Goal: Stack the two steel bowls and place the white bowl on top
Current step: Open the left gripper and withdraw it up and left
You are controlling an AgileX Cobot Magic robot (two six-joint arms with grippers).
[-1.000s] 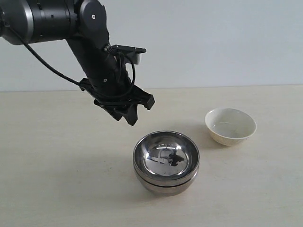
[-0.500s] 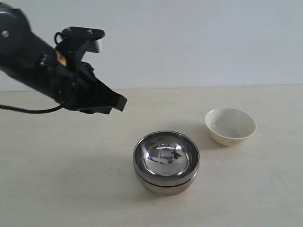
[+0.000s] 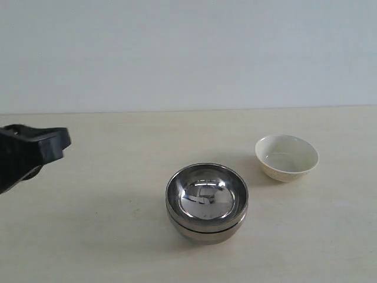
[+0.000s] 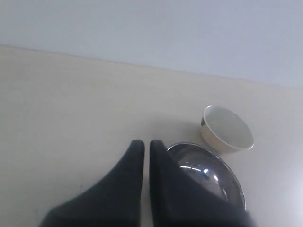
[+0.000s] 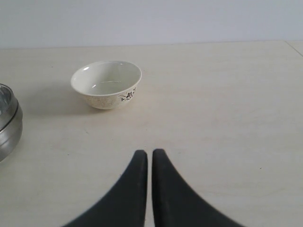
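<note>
Mirror-polished steel bowls point(image 3: 207, 200) sit nested one inside the other at the middle of a pale, matte beige surface point(image 3: 100, 236), a dark seam dividing their round rims. The white bowl point(image 3: 287, 157), glossy cream with a faint dark floral pattern outside, stands upright and apart, to their right in the exterior view. The black, tapered left gripper point(image 4: 143, 144) is closed on nothing; the right gripper point(image 5: 149, 153) is likewise closed, well away from the white bowl.

A pale beige table point(image 3: 106, 236) with a smooth matte surface meets a plain light grey wall point(image 3: 188, 53), under soft and even light.
</note>
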